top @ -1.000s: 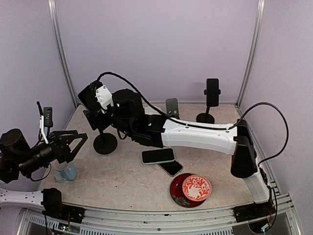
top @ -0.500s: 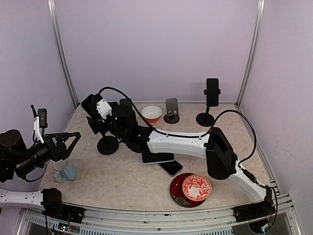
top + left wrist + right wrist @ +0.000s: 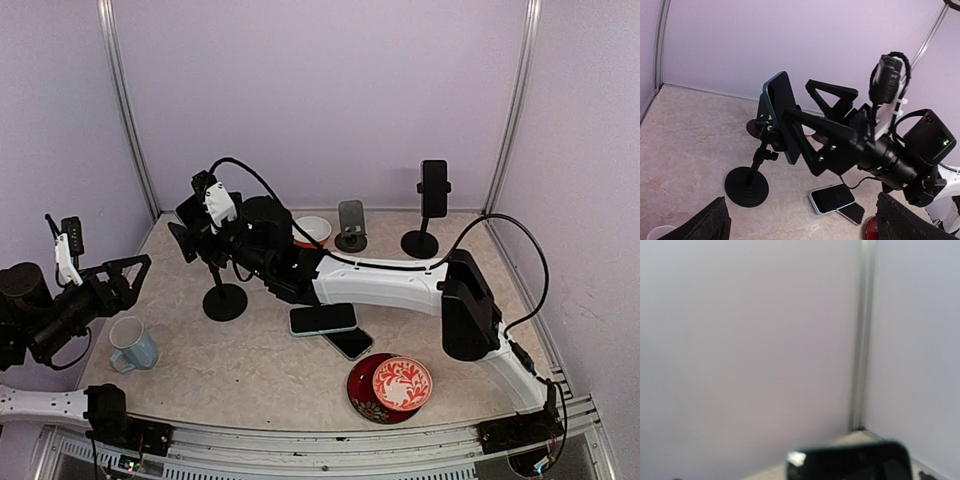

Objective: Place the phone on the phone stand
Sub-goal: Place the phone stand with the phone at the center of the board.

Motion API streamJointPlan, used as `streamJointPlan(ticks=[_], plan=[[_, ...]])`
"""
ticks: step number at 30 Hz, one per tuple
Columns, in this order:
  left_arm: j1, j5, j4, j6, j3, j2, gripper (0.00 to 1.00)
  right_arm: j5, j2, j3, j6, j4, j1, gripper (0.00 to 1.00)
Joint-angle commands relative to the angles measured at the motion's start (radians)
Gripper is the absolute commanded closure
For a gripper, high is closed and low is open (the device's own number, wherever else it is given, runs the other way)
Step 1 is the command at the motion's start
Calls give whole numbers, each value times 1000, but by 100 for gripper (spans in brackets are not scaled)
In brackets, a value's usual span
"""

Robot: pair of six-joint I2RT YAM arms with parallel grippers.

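A blue-edged phone (image 3: 782,117) sits tilted in the clamp of a black phone stand (image 3: 225,300), which stands on its round base (image 3: 746,186) at the table's left. My right gripper (image 3: 200,225) reaches across to it. In the left wrist view its jaws (image 3: 797,97) stand wide apart on either side of the phone's edge, one finger (image 3: 815,135) crossing in front of the phone. The right wrist view shows only the phone's blurred dark top (image 3: 850,465) and the wall. My left gripper (image 3: 130,275) is open and empty, left of the stand.
Two more phones (image 3: 323,318) (image 3: 350,342) lie overlapping mid-table. A red patterned dish (image 3: 390,385) is at the front. A blue mug (image 3: 133,345) is at front left. A bowl (image 3: 312,230), a small stand (image 3: 351,222) and a tall stand holding a phone (image 3: 433,190) line the back.
The right gripper and the phone have shifted right and come down a little, and the stand's base has shifted slightly right. The left gripper has drawn back to the left.
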Motion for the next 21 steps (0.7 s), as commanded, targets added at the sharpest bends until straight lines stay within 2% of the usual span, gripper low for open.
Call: streamJointPlan(ticks=[1, 5, 10, 15, 18, 21], plan=[[-1, -103, -32, -9, 50, -16, 1, -118, -150, -87, 99, 11, 5, 0], [-1, -124, -2, 3, 45, 17, 1, -157, -236, -173, 63, -35, 4, 0], [-1, -133, 62, 27, 38, 60, 1, -37, -289, -228, -42, -165, 2, 0], [19, -119, 61, 15, 81, 193, 1, -40, -382, -420, -46, -113, -13, 0], [90, -26, 106, 23, 72, 234, 1, -116, -385, -453, -49, -124, -21, 0], [234, 182, 182, 46, 28, 236, 1, -119, -317, -356, -67, -217, -22, 0]])
